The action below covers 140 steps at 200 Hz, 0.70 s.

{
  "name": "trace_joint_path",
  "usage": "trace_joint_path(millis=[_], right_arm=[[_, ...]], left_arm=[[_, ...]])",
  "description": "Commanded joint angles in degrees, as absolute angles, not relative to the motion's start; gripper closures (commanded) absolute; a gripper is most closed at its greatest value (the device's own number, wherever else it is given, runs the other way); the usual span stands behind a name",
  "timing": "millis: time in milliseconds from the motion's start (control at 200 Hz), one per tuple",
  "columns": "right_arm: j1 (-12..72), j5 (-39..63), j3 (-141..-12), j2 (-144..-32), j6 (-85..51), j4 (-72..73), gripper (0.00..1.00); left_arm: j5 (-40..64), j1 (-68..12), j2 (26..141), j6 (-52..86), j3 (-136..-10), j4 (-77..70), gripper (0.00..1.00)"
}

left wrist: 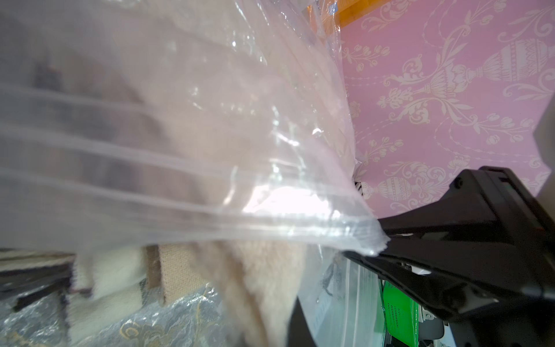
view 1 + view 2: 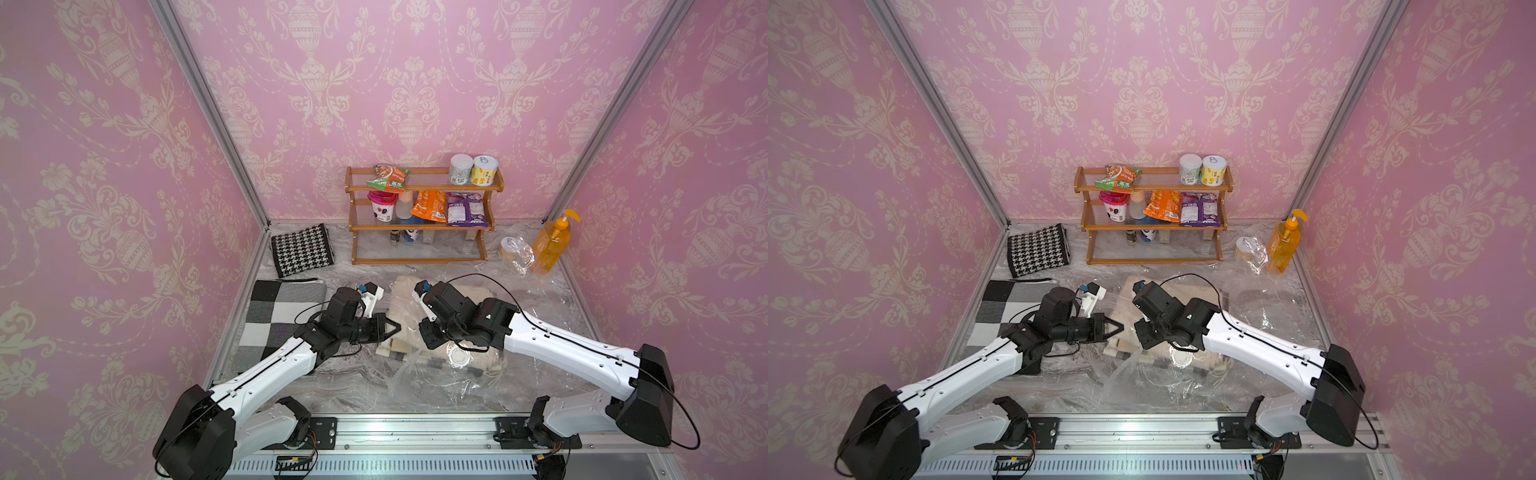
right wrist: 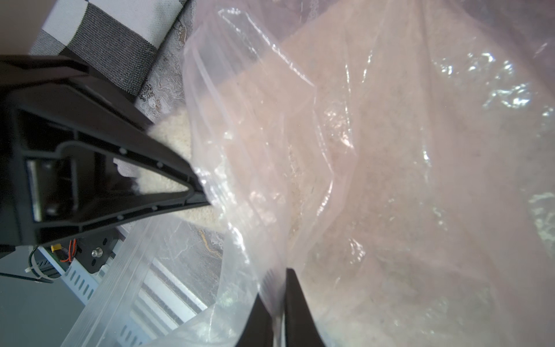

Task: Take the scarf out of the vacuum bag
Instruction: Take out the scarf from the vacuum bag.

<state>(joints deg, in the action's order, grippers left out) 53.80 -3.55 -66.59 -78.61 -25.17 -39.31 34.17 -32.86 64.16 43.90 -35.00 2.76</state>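
Observation:
The vacuum bag (image 2: 540,299) lies crinkled and clear across the table, its round white valve cap (image 2: 459,356) facing up. The cream fuzzy scarf (image 2: 405,291) is inside it, with one end poking out of the bag's mouth (image 3: 174,135). My left gripper (image 2: 397,328) reaches in from the left and is shut on that scarf end (image 1: 264,276). My right gripper (image 3: 274,303) is shut on the bag's clear lip at the mouth and holds it up. In both top views the right wrist hides the right gripper's fingers.
A wooden rack (image 2: 415,260) of snacks and cans stands at the back. To its right are an orange pump bottle (image 2: 550,245) and a wrapped roll (image 2: 513,249). A houndstooth cloth (image 2: 302,254) and a checked cloth (image 2: 276,316) lie on the left. Pink walls close in three sides.

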Motion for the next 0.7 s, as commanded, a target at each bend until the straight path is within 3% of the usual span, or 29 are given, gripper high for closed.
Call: trace_joint_path(millis=[0, 285, 550, 695], right_arm=[[54.34, -6.77, -70.47, -78.42, -23.91, -42.10, 0.89], [54.23, -16.17, -74.88, -80.13, -24.56, -48.03, 0.89], [54.23, -14.38, -72.59, -79.20, -25.75, -47.77, 0.89], [54.38, -9.10, -71.61, -77.40, -26.29, -43.46, 0.55]], left_arm=[[33.09, -33.22, 64.15, 41.84, -36.33, 3.60, 1.00], [30.86, -33.22, 65.44, 39.94, -41.46, 5.87, 1.00], [31.79, -33.22, 69.93, 38.06, -47.16, 6.55, 1.00], [31.55, -33.31, 70.05, 38.31, -45.50, 5.27, 1.00]])
